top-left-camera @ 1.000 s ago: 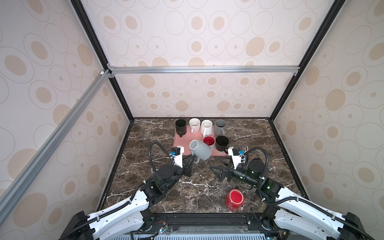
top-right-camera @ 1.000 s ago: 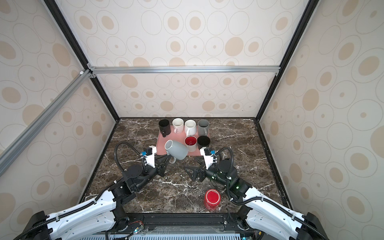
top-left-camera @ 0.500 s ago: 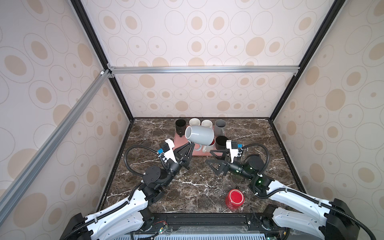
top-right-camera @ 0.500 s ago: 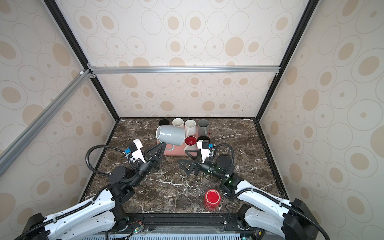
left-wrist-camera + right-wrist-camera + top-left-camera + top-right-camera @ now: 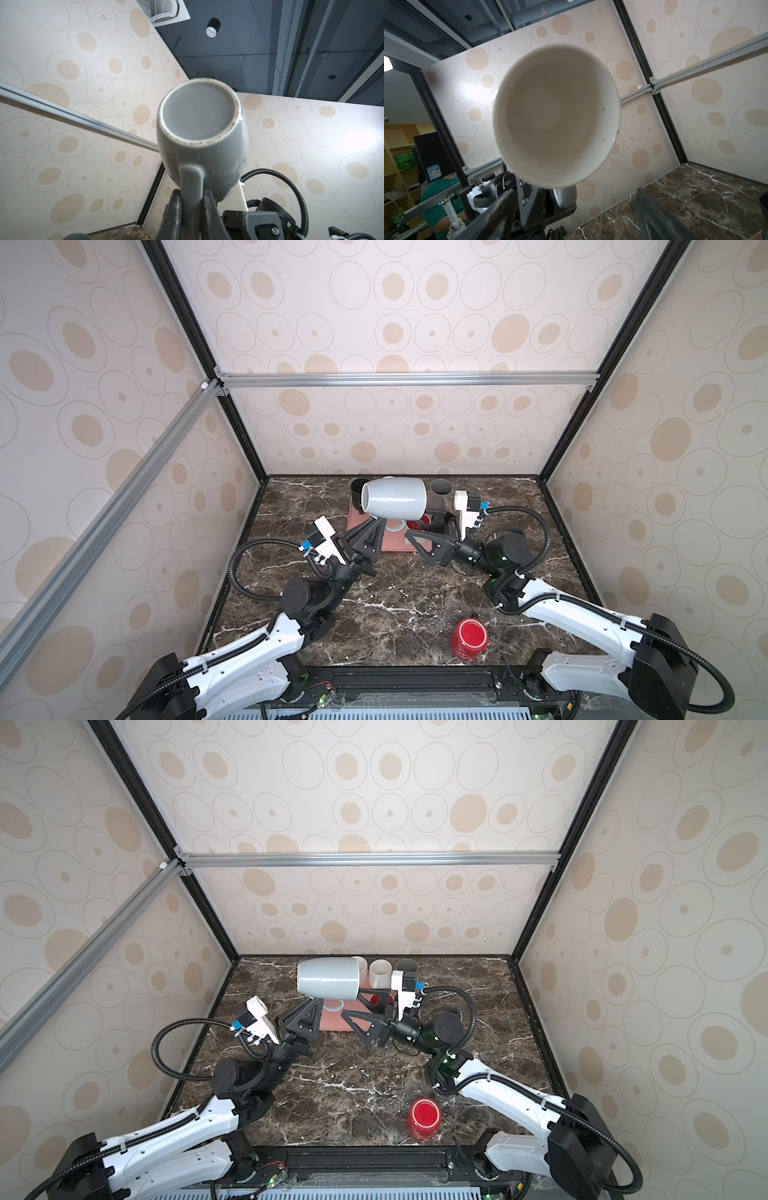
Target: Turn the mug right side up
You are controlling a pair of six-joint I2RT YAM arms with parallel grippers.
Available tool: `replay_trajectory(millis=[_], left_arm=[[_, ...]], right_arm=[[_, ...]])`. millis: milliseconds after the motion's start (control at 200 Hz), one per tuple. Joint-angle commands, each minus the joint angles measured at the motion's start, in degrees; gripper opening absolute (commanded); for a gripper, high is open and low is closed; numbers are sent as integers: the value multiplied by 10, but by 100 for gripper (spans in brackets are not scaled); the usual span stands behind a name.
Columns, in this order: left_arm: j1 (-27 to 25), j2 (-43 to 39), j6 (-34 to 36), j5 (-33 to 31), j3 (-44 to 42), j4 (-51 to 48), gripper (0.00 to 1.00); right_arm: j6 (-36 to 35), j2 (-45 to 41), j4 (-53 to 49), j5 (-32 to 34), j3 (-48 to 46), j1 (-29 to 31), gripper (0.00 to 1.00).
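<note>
The white left arm (image 5: 249, 651) and right arm (image 5: 573, 614) slope up from the front edge and bend inward over the dark, white-veined marble tabletop (image 5: 395, 597). The left gripper (image 5: 381, 521) tilts upward, black jaws pinched on the handle (image 5: 191, 182) of the mug (image 5: 395, 499), held sideways in the air above the flat pink tray (image 5: 397, 542). The right gripper (image 5: 422, 524) faces the mug's mouth, jaws spread wide apart. The mug is glossy grey, barrel-shaped, pale inside, its foot ring (image 5: 199, 143) rough and speckled.
</note>
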Motion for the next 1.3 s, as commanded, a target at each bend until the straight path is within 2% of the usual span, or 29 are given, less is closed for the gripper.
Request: replay_trajectory(millis=[0,255,305,435,520,625,695,790,835,885,945,1040,1170,1295], left_arm=[[5,-3,-20,8,38,102,0],[7,5,-30,10,41,107,0],[8,5,-32,10,41,108,0],[9,7,-37,10,42,104,0],[10,11,-42,12,44,102,0],[12,15,-47,11,44,95,0],[12,14,-50,11,44,86,0],[12,3,-56,-2,38,54,0],[12,-6,-57,-13,30,39,16],[12,-20,-57,-29,18,17,47],[13,-41,-53,-50,5,-11,74],[12,-78,-46,-83,-19,-63,98],[12,-137,-23,-123,-44,-147,99],[12,-187,-5,-166,-53,-244,99]], right_arm=[[20,23,57,-32,34,9,88],[16,49,60,-50,71,26,74],[16,50,61,-51,73,27,68],[14,53,51,-53,79,31,46],[13,53,46,-50,80,34,37],[8,51,30,-48,84,37,22],[3,46,16,-41,83,38,1],[-9,29,-20,-2,71,37,0],[-22,16,-43,19,65,37,0],[-39,1,-97,42,66,37,0],[-61,-14,-156,66,67,37,0],[-93,-32,-248,109,75,35,0],[-151,-27,-446,175,135,32,0],[-205,25,-622,245,215,32,0]])
